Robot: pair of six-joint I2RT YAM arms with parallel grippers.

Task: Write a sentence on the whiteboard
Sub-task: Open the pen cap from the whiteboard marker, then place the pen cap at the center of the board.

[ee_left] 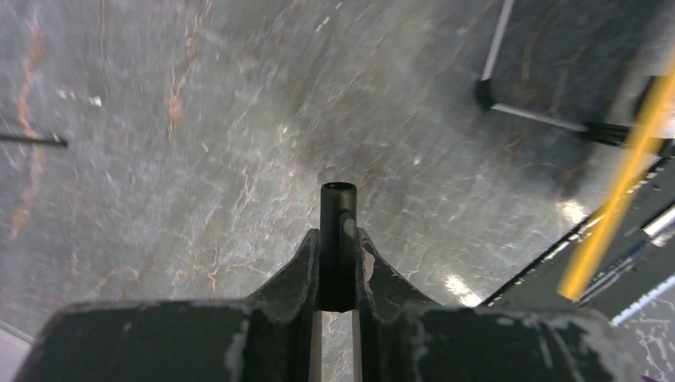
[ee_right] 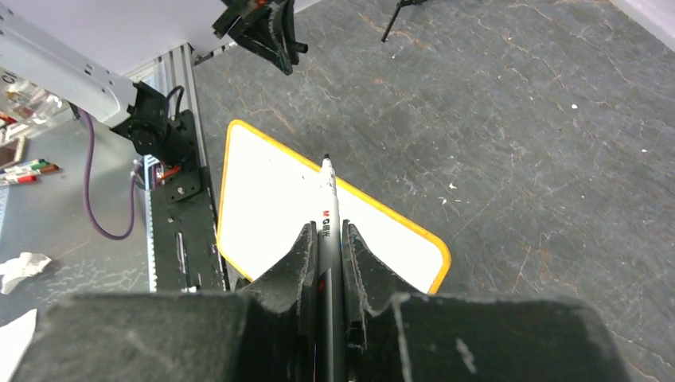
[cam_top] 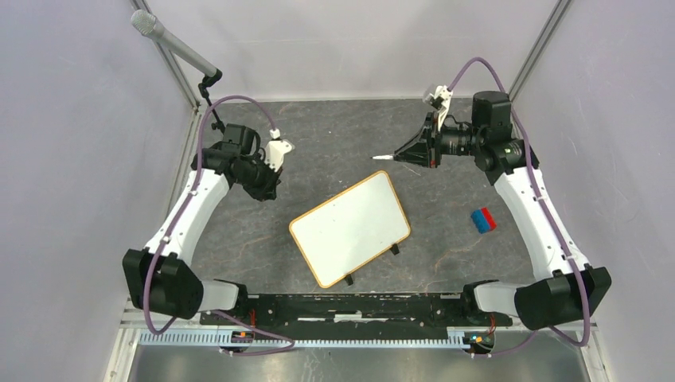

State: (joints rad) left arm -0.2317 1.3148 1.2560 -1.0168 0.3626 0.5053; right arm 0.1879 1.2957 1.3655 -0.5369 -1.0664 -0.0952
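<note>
As right jaws gripped the marker (ee_right: 328,215) and left jaws its cap (ee_left: 338,223), a light, square touch on the blank whiteboard (cam_top: 350,227) seemed wise.

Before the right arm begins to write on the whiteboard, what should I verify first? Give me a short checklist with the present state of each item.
1. The marker is clamped in the right tool: ok.
2. Cap removed: ok, the left tool holds the black cap.
3. The whiteboard is blank: ok.
4. Board square to the arms: not ok, it lies rotated.
5. Tip on the board: not ok, not touching yet.
6. Ink flows: cannot tell.
</note>
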